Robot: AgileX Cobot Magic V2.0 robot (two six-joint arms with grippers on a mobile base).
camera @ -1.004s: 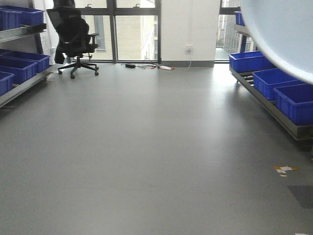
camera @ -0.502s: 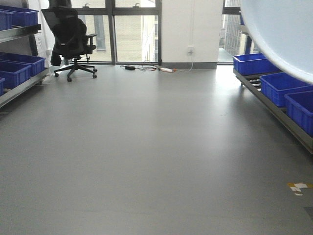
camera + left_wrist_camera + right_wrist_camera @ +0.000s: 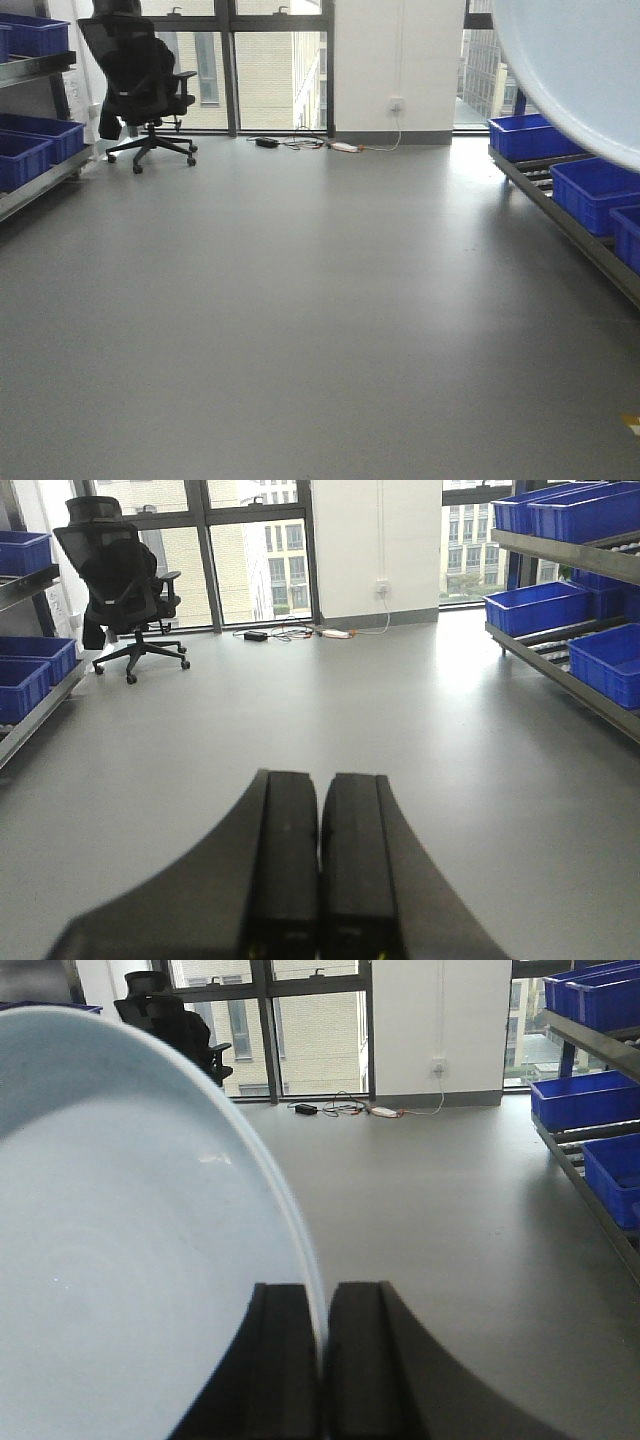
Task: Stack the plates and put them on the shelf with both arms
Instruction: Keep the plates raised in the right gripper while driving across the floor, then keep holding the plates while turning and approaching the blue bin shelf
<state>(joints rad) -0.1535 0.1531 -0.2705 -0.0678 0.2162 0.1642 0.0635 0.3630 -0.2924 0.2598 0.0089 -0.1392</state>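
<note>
The right pincer [image 3: 322, 1360] is gripping a white plate [image 3: 120, 1260] by its rim, holding it on edge. The left pincer [image 3: 320, 870] is sitting closed and empty. The shelf [image 3: 570, 558] is running along the right, nearer the plate-carrying arm.

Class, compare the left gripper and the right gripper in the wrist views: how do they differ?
The left gripper is shut with nothing between its fingers; the right gripper is shut on the rim of a white plate. The left gripper's view is unobstructed; the plate, held on edge, fills much of the right gripper's. Both are black.
</note>
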